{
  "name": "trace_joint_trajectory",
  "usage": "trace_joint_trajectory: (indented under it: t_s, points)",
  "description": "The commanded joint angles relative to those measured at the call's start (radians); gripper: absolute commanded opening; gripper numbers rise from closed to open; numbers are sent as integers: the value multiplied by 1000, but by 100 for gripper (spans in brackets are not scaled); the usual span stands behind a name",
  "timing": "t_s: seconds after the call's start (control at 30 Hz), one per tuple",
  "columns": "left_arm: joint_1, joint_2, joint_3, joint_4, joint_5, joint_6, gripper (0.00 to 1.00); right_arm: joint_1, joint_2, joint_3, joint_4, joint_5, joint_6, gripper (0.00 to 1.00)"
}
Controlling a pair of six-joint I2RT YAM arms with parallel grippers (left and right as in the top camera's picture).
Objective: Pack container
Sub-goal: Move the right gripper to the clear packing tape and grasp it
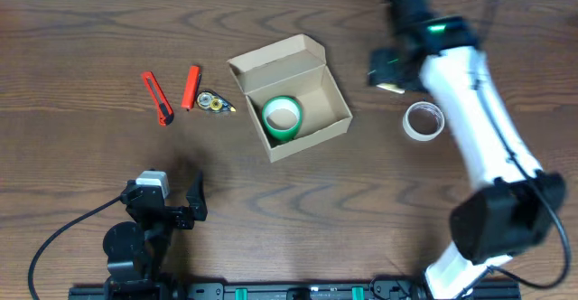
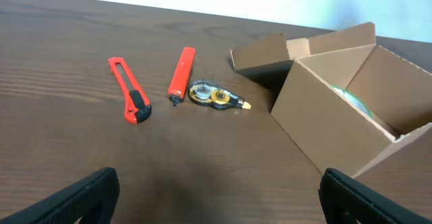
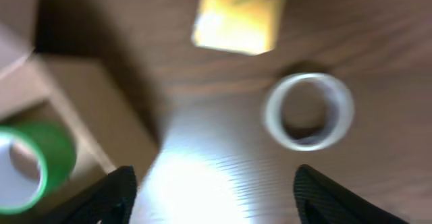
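Item 1, left gripper (image 2: 219, 183): jaws spread wide, nothing between them, hovering low over the dark wood table (image 1: 72, 47). Item 2, right gripper (image 3: 214, 183): fingers wide apart and holding nothing, poised above the tabletop. Item 3, container (image 1: 276, 62): tan cardboard box, flap lid folded back and open; it lies ahead and to the right of the left gripper, and just to the left of the right gripper. Item 4, green tape roll (image 1: 282, 117): lying flat inside the container, against its wall; seen at the lower left of the right gripper's view. Item 5, pale tape roll (image 3: 308, 110): flat on the table outside the box, just behind and slightly right of the right gripper. Item 6, yellow object (image 3: 239, 15): about beneath the right gripper, too blurred to identify. Item 7, red utility knife (image 2: 129, 92): ahead and left of the left gripper. Item 8, orange-red pen-like tool (image 2: 181, 72): just right of the knife, apart from it. Item 9, correction-tape dispenser (image 2: 216, 96): straight ahead of the left gripper, just beside the pen-like tool's tip, between it and the box.
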Motion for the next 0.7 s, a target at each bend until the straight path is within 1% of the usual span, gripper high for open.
trace_joint_trajectory:
  t_s: [0.0,0.07,0.13,0.2,0.37,0.47,0.5,0.6,0.67]
  points:
    - [6,-6,-22,-3,3,14,95,-84,3,3,-6,-105,-72,81]
    - [6,-6,-22,-3,4,14,96,-111,3,3,-13,-85,-76,82]
    - [6,-6,-22,-3,3,14,95,-134,5,-7,-20,-17,-76,82]
    - [6,-6,-22,-3,3,14,96,-155,5,-32,-19,-4,-76,81]
    - [6,-6,-22,-3,3,14,95,-214,5,-191,63,-14,-64,79]
    - [6,-6,-22,-3,3,14,95,-224,5,-294,136,-27,-57,75]
    - [6,-6,-22,-3,4,14,96,-224,5,-318,158,-26,-57,71]
    - [6,-6,-22,-3,3,14,95,-219,5,-380,234,-26,-60,65]
    - [6,-6,-22,-3,3,14,96,-211,5,-414,284,-27,-70,62]
